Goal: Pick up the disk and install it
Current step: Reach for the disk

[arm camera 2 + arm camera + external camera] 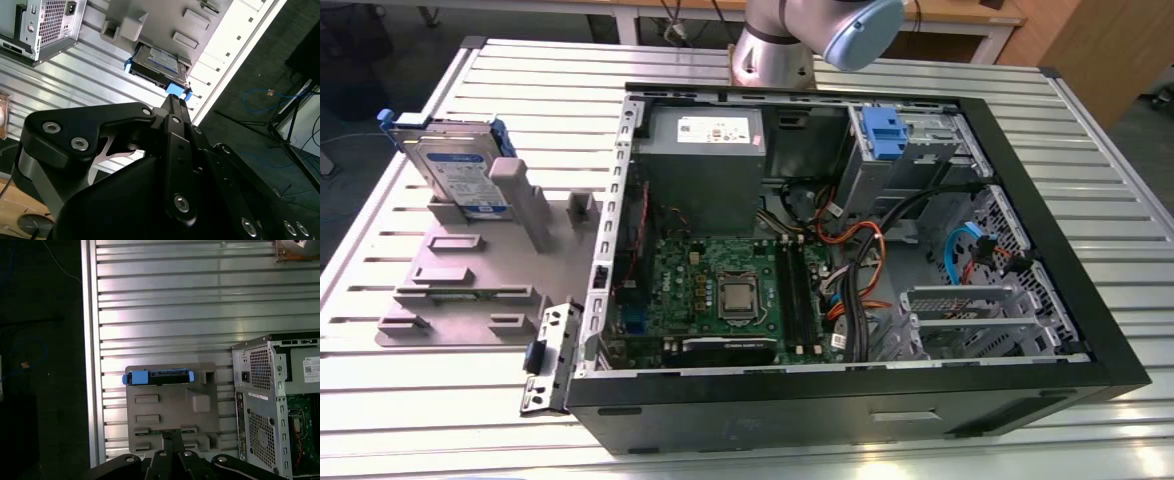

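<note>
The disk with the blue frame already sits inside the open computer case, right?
No. The disk stands on edge in the grey holder outside the case, on the exterior view's left, as the exterior view shows.

I work in a robotics lab, at a bench staged for assembly trials. My arm's base point(774, 55) is mounted at the edge of a ribbed aluminium table point(1121, 200). On the table lies an opened desktop computer case point(854, 405) with its motherboard point(720, 290) bared. Beside the case is a grey fixture plate point(467, 290) with slots, one holding the disk point(454, 170) on edge. A wooden desk point(961, 15) stands beyond. In the second wrist view, a loose blue cable point(255, 97) and stand legs point(287, 135) sit on the dark floor.
</note>
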Motion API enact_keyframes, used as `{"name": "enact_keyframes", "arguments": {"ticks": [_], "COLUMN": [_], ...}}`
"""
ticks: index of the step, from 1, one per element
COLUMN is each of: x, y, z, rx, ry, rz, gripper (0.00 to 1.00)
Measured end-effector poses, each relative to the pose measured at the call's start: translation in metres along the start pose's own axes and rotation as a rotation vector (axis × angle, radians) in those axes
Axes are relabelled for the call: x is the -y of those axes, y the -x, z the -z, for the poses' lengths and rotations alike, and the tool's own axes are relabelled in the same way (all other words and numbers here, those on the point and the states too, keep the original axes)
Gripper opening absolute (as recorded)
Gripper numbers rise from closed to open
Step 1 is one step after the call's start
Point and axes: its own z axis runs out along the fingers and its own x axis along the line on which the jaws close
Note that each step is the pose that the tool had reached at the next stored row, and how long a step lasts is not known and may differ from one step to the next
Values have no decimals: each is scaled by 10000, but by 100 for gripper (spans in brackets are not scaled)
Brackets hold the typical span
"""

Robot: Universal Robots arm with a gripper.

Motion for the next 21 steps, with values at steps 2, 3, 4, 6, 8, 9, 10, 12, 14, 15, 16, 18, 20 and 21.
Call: {"name": "enact_keyframes", "arguments": {"ticks": [2, 3, 4, 6, 8, 9, 10, 12, 14, 15, 16, 18, 20, 21], "x": [0, 0, 0, 1, 2, 2, 2, 3, 3, 3, 3, 3, 3, 3], "y": [0, 0, 0, -1, -1, -1, -1, -1, -1, -1, -1, -1, -1, -1], "z": [0, -1, -1, -24, -46, -46, -46, -52, -57, -58, -58, -58, -59, -59], "rx": [0, -1, 0, 0, 0, 0, 0, 0, 0, 0, 0, 0, 0, 0], "ry": [0, 0, 0, 0, 0, 0, 0, 0, 0, 0, 0, 0, 0, 0], "rz": [0, 0, 0, 0, 0, 0, 0, 0, 0, -1, 0, 0, 0, 0], "gripper": [11, 11, 11, 11, 11, 11, 11, 11, 11, 11, 11, 11, 11, 11]}}
